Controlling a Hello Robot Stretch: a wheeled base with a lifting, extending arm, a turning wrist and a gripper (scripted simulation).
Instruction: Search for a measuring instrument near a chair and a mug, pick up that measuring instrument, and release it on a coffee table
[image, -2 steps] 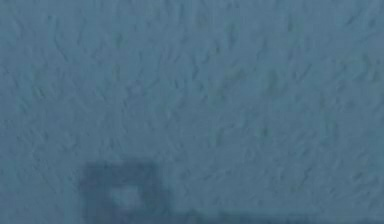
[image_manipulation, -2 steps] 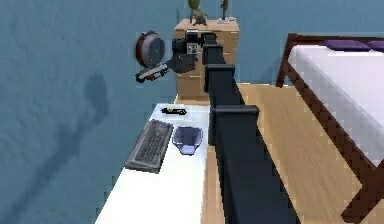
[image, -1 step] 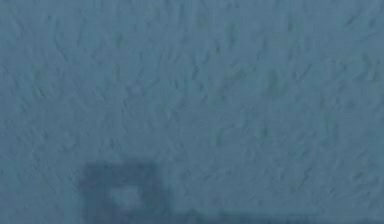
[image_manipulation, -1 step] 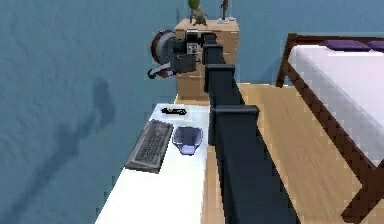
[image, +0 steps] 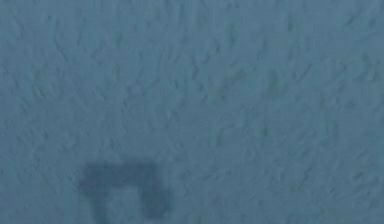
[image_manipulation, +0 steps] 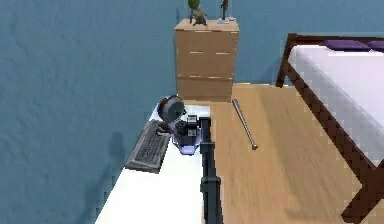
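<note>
In the arm side view the dark arm bar (image_manipulation: 210, 178) rises from the bottom edge over a white tabletop (image_manipulation: 150, 195). Its gripper (image_manipulation: 181, 130) sits at the table's far end. A round grey thing (image_manipulation: 170, 107) stands on the table just beyond the gripper. I cannot tell whether the gripper touches it or holds anything. A dark keyboard (image_manipulation: 150, 150) lies on the table left of the arm.
A blue wall (image: 200, 90) is close ahead in the forward view. In the arm side view a wooden dresser (image_manipulation: 206, 62) with small figures on top stands against the wall. A bat (image_manipulation: 245, 123) lies on the wood floor. A bed (image_manipulation: 350, 90) stands at the right.
</note>
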